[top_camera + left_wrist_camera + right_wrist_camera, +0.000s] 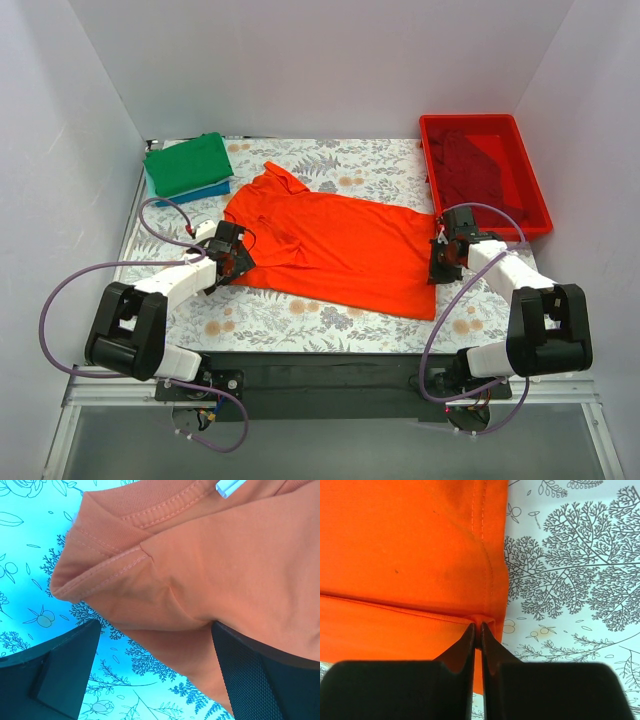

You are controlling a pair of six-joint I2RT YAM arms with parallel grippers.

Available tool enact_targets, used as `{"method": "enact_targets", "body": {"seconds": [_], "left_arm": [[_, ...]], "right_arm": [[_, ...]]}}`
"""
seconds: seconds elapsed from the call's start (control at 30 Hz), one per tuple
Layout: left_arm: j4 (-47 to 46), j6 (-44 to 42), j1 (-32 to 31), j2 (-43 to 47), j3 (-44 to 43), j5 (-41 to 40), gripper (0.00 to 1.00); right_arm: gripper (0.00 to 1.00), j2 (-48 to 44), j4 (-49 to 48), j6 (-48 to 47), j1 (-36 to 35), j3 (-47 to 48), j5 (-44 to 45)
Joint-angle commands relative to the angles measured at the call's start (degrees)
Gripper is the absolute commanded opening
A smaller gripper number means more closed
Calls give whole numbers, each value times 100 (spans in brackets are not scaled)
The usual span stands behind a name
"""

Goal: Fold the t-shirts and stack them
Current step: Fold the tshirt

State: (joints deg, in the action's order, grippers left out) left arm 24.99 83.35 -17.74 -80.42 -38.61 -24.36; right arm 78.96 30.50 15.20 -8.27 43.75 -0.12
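The right tool [477, 626] pinches the hem corner of the orange-red t-shirt [340, 245] at its tips, probably to lift that edge for folding. The left tool [156, 630] stands spread, a stitched shirt edge between its jaws, not yet gripped.

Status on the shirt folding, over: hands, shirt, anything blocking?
Left hand open over the orange-red shirt sleeve. Right hand shut on its hem corner. Shirt spread out on the table; nothing blocking.
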Motion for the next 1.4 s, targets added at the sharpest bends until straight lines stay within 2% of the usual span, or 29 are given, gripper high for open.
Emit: {"method": "enact_targets", "body": {"seconds": [0.0,0.33,0.43,0.47,0.53,0.57,0.67,0.83,0.97,1.13,1.2,1.37], "left_arm": [[6,-65,33,167,55,-201,93],[-56,-205,25,123,-15,-34,93],[-74,-337,25,220,-111,106,93],[-74,-433,25,246,-199,150,93],[-39,-539,25,378,-313,264,93],[-12,-591,25,430,-462,274,93],[181,-776,25,562,-761,274,93],[480,-1022,25,721,-1428,309,94],[366,-1014,-28,608,-1667,633,94],[86,-803,-388,150,-1852,906,93],[-73,-689,-608,-95,-1861,985,93],[-890,-487,-766,-588,-1650,1294,93]], "right_arm": [[9,-153,158,-105,124,222,179],[12,-83,175,-193,282,231,240],[22,-47,175,-167,291,266,293],[35,-47,175,-167,291,266,328],[49,-100,193,-123,291,275,346],[59,-161,202,-114,291,283,381],[67,-354,254,-88,291,292,486],[68,-943,334,-96,230,380,504],[68,-1304,334,79,-147,503,312],[68,-1059,89,553,-1035,539,57],[68,-848,-114,764,-1289,398,-321],[68,-435,-984,1108,-1598,-23,-928]]}}
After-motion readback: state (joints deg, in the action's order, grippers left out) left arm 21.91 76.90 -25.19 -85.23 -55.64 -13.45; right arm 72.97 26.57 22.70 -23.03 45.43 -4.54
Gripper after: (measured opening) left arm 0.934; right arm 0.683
